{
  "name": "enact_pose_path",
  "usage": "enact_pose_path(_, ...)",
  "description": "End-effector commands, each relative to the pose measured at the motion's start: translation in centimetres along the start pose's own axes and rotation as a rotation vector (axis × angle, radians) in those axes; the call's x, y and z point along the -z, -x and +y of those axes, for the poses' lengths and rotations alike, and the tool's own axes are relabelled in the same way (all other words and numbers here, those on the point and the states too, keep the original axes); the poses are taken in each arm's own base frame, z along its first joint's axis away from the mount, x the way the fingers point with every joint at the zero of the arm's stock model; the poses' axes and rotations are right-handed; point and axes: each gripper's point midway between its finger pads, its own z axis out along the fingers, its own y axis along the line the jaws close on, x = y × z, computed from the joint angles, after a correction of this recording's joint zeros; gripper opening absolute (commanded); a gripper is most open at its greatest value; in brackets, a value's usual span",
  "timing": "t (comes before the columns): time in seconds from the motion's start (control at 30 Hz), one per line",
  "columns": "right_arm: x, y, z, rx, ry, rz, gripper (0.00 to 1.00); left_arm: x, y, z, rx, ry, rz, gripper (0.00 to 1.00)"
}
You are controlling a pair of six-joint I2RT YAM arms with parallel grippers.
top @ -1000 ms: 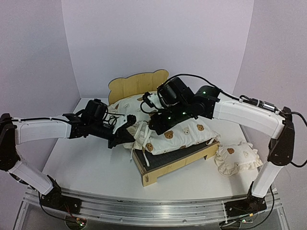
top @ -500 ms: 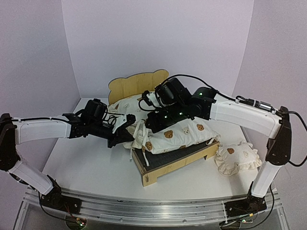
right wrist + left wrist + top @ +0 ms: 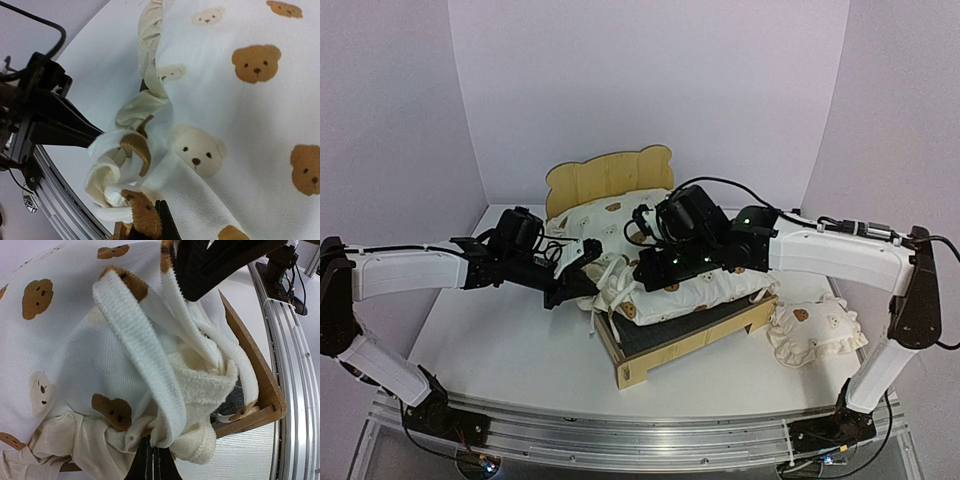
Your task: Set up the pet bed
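Observation:
The pet bed (image 3: 660,362) is a light plywood frame with a bear-eared headboard (image 3: 605,175) and a dark base (image 3: 682,325). The cream bear-print cushion (image 3: 705,280) lies over it, bunched at the front left corner. My left gripper (image 3: 588,283) is shut on the cushion's bunched edge, seen in the left wrist view (image 3: 151,445). My right gripper (image 3: 642,272) is shut on a fold of the same corner, seen in the right wrist view (image 3: 159,206). The two grippers are close together. The bed's corner (image 3: 252,375) shows under the fabric (image 3: 65,340).
The small ruffled bear-print pillow (image 3: 817,335) lies on the white table (image 3: 500,345) to the right of the bed. The metal rail (image 3: 640,440) runs along the near edge. Walls stand close behind and at both sides.
My right gripper has come down and forward; the cushion lies over the bed much as before. My left gripper has hardly moved.

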Motion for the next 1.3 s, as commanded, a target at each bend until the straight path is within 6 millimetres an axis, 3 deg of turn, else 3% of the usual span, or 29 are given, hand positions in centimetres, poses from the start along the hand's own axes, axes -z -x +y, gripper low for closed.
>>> enact_pose_path(0.0, -0.1, -0.8, -0.6, -0.079, -0.007, -0.015, 0.00, 0.3, -0.2, 0.1, -0.001, 0.008, 0.004, 0.00)
enact_pose_path(0.2, -0.8, -3.2, -2.2, -0.078, -0.070, 0.032, 0.01, -0.1, -2.0, -0.9, 0.011, -0.026, 0.041, 0.00)
enact_pose_path(0.23, -0.8, -3.4, -2.0, -0.078, -0.061, 0.048, 0.05, -0.2, -2.3, -0.9, 0.016, -0.029, 0.045, 0.00)
enact_pose_path(0.33, -0.1, -4.2, -1.9, -0.064, -0.074, 0.125, 0.32, -0.5, -2.5, -0.8, 0.042, -0.028, 0.048, 0.00)
enact_pose_path(0.43, 2.2, -4.7, -3.4, -0.032, -0.192, 0.225, 0.47, -0.7, -2.0, -0.4, 0.071, -0.024, 0.037, 0.00)
enact_pose_path(0.5, 3.9, -4.6, -3.6, -0.028, -0.219, 0.262, 0.50, -0.9, -1.8, -0.3, 0.085, -0.025, 0.030, 0.00)
enact_pose_path(0.57, 4.6, -4.9, -2.6, -0.042, -0.176, 0.282, 0.50, -0.9, -1.6, -0.2, 0.091, -0.025, 0.024, 0.00)
enact_pose_path(0.63, 4.6, -5.8, 0.1, 0.006, -0.080, 0.279, 0.52, -1.0, -1.7, -0.2, 0.094, -0.024, 0.024, 0.00)
enact_pose_path(0.7, 4.1, -7.5, 3.5, 0.085, 0.057, 0.258, 0.51, -0.9, -1.7, -0.2, 0.091, -0.023, 0.021, 0.00)
enact_pose_path(0.77, 3.0, -8.2, 4.9, 0.110, 0.121, 0.201, 0.48, -0.9, -1.5, -0.1, 0.092, -0.020, 0.016, 0.00)
enact_pose_path(0.87, 0.7, -7.6, 6.5, 0.107, 0.220, 0.097, 0.41, -1.0, -1.1, 0.1, 0.090, -0.019, 0.006, 0.00)
enact_pose_path(1.0, -2.5, -6.3, 6.6, 0.135, 0.196, 0.006, 0.33, -1.1, -1.1, 0.2, 0.088, -0.015, 0.002, 0.00)
enact_pose_path(1.27, -6.2, -6.0, 5.4, 0.119, 0.105, -0.023, 0.32, -1.1, -1.1, 0.1, 0.095, -0.012, -0.005, 0.00)
